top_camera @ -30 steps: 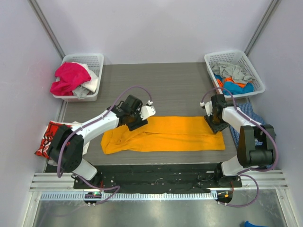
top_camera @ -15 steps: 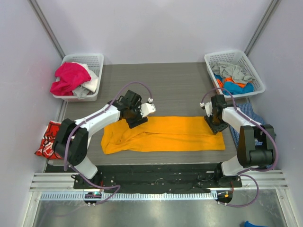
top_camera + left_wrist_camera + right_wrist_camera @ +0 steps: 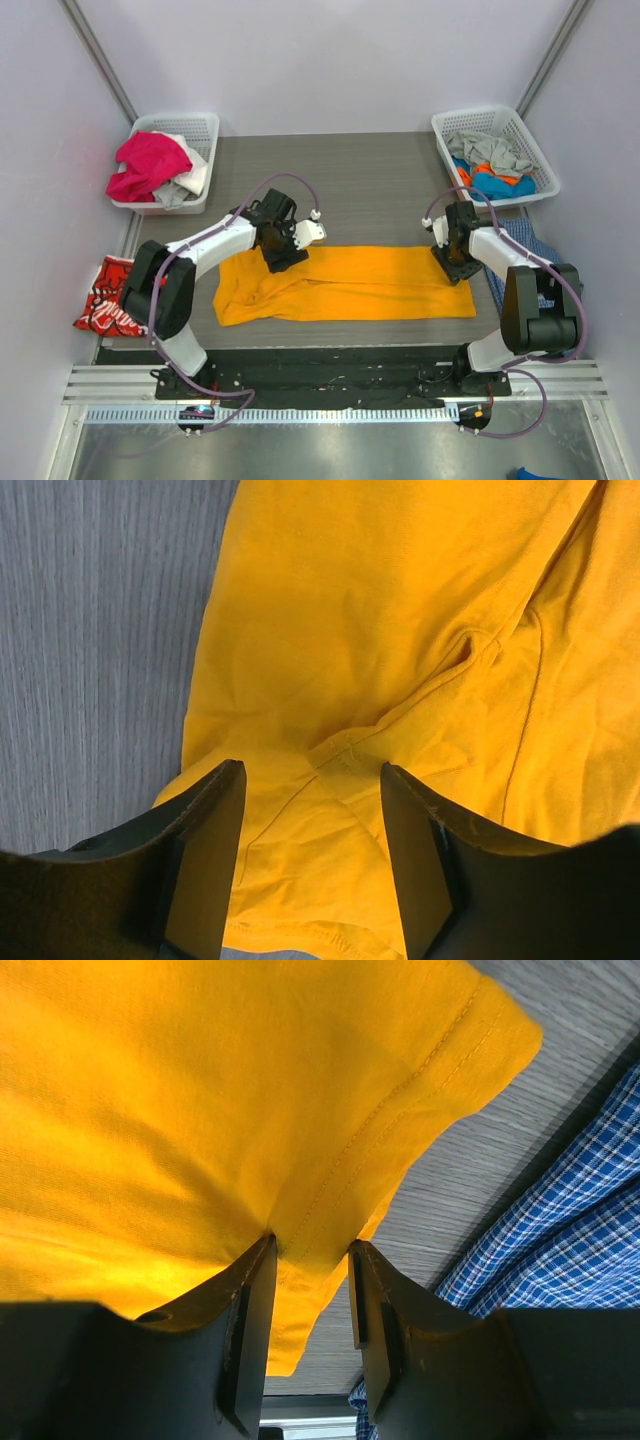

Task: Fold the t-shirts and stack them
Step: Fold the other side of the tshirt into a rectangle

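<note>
left gripper (image 3: pixel 285 258): I see the jaws apart, straddling a crease in the strip near its left end, cloth under them, not pinched.
orange t-shirt (image 3: pixel 370 285): flat mid-table in a strip, long axis running left to right between my arms.
right gripper (image 3: pixel 452 265): clamped on the hem at the middle of the right end.
next grab: I judge the left end lies directly below the left gripper.

Pinched the stitched hem of a bright orange-yellow cloth t-shirt (image 3: pixel 190 1100) between the black fingers (image 3: pixel 248 1330) of the right gripper (image 3: pixel 311 1252), above a grey wood-grain table (image 3: pixel 480 1185), blue-and-white checked cloth (image 3: pixel 565 1230) just beside.
</note>
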